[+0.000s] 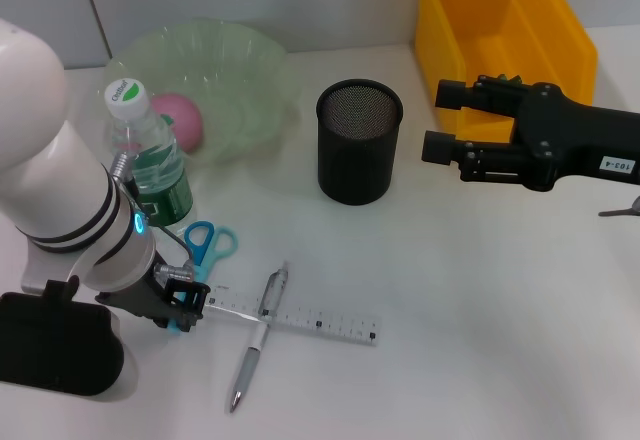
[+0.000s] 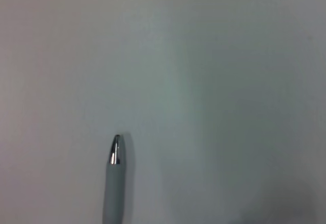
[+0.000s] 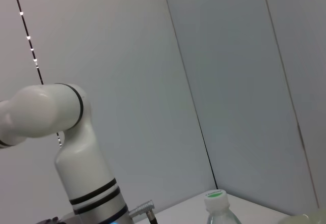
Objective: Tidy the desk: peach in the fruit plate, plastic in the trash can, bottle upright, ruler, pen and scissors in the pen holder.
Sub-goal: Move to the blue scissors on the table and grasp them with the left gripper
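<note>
A pink peach (image 1: 182, 120) lies in the pale green fruit plate (image 1: 250, 60) at the back left. In front of the plate a bottle (image 1: 150, 165) with a green label stands upright; its cap (image 3: 216, 195) also shows in the right wrist view. Blue-handled scissors (image 1: 212, 243), a clear ruler (image 1: 310, 318) and a silver pen (image 1: 256, 338) lie together at the front, the pen crossing the ruler. The pen's tip (image 2: 116, 151) appears in the left wrist view. My left gripper (image 1: 182, 306) is low at the ruler's left end, over the scissors. My right gripper (image 1: 437, 120) hovers open and empty, right of the black mesh pen holder (image 1: 360, 142). Plastic is in view.
A yellow bin (image 1: 560, 40) stands at the back right, behind my right arm. A small grey object (image 1: 620, 208) lies at the right edge. The black block (image 1: 55, 345) at the front left corner is part of my left arm (image 3: 76, 147).
</note>
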Motion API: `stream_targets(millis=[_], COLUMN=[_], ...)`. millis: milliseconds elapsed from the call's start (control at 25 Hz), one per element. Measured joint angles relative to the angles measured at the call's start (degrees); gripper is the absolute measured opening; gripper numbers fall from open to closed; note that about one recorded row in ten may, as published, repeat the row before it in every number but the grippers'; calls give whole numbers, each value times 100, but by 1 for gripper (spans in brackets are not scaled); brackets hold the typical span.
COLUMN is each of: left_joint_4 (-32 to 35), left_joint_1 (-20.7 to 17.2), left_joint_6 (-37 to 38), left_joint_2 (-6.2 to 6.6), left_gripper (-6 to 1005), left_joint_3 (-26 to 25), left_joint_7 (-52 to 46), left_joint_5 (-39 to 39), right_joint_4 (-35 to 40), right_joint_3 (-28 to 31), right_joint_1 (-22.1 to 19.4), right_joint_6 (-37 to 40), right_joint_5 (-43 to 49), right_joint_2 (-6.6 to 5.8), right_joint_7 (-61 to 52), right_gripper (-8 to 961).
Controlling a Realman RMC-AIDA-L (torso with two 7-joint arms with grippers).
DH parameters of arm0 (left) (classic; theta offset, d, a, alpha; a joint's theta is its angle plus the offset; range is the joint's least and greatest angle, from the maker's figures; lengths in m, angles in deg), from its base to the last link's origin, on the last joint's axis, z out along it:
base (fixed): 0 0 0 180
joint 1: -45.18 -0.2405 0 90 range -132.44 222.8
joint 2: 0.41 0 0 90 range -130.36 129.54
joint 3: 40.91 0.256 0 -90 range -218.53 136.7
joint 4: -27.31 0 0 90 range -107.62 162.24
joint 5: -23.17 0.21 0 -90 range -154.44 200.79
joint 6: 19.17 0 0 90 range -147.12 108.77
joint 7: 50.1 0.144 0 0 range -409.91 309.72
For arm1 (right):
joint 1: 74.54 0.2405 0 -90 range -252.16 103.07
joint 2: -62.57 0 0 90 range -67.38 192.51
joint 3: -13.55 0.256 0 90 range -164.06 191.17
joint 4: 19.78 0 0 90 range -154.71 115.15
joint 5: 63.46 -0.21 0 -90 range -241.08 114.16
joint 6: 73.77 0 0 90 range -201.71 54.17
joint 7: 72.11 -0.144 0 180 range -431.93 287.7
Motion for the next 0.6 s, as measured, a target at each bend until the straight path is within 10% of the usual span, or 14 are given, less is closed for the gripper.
stream_targets(millis=[600], left_joint_4=[188], left_joint_1=[-69], left_joint_6=[-91], left_joint_2=[0], left_gripper=[179], left_joint_3=[24], left_joint_7=[-48], left_joint_5=[45], right_joint_4=[29], right_joint_3=[-6], right_joint_1=[-9], right_joint_6=[61], right_joint_5=[-3], right_joint_2=[0], right_joint_7=[-21], right_gripper=[825])
